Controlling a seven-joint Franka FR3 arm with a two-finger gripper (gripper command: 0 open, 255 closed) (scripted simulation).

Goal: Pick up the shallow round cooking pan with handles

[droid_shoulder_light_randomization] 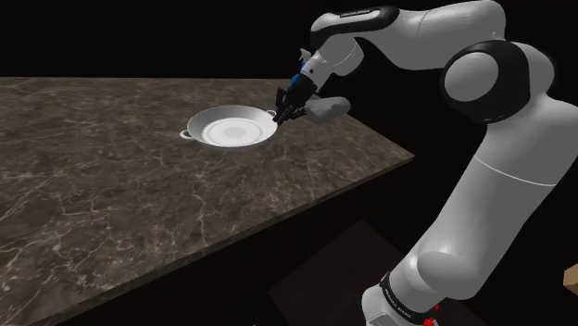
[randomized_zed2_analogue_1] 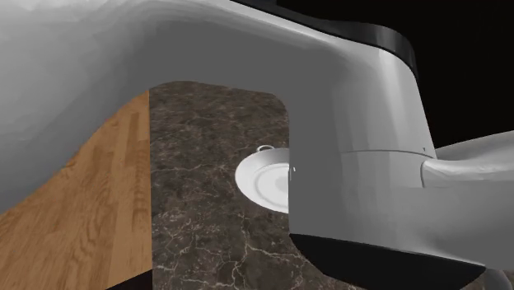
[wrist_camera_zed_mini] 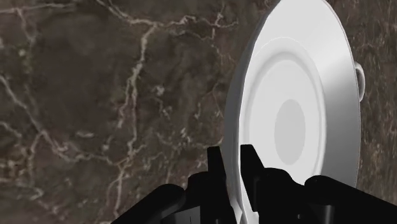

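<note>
The pan (droid_shoulder_light_randomization: 232,127) is a shallow white round dish with a small loop handle on each side, lying on the dark marbled counter (droid_shoulder_light_randomization: 120,185). My black gripper (droid_shoulder_light_randomization: 282,113) is at the pan's rim on the shoulder view's right side. In the wrist view the fingers (wrist_camera_zed_mini: 217,167) stand on either side of the pan (wrist_camera_zed_mini: 299,108) rim, one outside and one inside, clasping the thin wall. The second exterior view has the pan (randomized_zed2_analogue_1: 262,180) partly hidden behind the white arm (randomized_zed2_analogue_1: 362,148), with one handle showing at its far edge.
The counter's edge (droid_shoulder_light_randomization: 306,199) runs diagonally close to the arm's base, with black area beyond and below it. A wooden floor (randomized_zed2_analogue_1: 74,189) lies beside the counter in the second exterior view. Open counter stretches toward the shoulder view's left.
</note>
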